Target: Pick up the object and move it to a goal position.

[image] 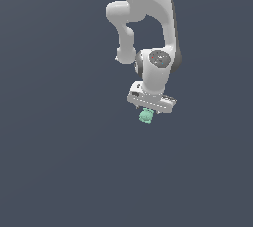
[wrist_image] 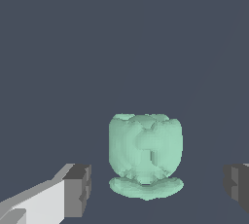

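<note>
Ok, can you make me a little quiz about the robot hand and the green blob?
1. True or false: the gripper has closed on the mint-green blob.
2. In the wrist view, where is the blob? A) between the two fingers B) outside both fingers C) stuck on one finger
3. Fill in: in the exterior view, the blob shows just below the white ____.

Key: 1 false, there are gaps on both sides. 2 A. 3 gripper.
</note>
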### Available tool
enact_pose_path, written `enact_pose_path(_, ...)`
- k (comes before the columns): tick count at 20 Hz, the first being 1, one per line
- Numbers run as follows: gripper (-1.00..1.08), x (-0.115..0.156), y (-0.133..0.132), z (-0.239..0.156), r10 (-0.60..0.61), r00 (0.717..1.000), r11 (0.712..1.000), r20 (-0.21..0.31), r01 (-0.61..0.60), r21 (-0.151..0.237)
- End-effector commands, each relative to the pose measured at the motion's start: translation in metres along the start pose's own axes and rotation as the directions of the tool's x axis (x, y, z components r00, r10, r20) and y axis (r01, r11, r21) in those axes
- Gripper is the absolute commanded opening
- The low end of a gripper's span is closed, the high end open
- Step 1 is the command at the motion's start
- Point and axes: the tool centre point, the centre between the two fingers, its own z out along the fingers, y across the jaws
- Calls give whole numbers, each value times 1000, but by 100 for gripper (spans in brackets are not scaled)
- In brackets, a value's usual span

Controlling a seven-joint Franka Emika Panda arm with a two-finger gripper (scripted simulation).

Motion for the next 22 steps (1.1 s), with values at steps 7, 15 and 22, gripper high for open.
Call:
enact_pose_path(7,100,-2,-2,4,9,1000,1000,-3,-9,2)
enact_pose_path(15,100,-2,-1,37,12,1000,1000,-4,-12,2)
enact_pose_path(22,100,-2,-2,51,13,1000,1000,-4,-13,2)
